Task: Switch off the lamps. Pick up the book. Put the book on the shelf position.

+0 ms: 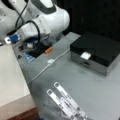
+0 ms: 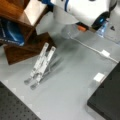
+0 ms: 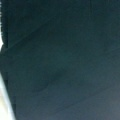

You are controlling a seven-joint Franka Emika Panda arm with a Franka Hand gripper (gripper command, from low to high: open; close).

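Though no pincer shows, one stand [image 1: 66, 102] lies.

Wrist view: nearly all a dark teal-black surface [image 3: 65, 60], faint diagonal streaks running from 8 toward 2 o'clock. Soft curved smudge just below centre, possibly a fold or shadow. Pale strip [image 3: 3, 100] along the edge at 8 o'clock. No gripper in sight.

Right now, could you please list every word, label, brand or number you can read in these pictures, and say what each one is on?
None can be read.
The blue item in the wooden shelf may carry print, but it is too blurred.
The black-topped box and metal stand show no text.
The pincer is not in view.
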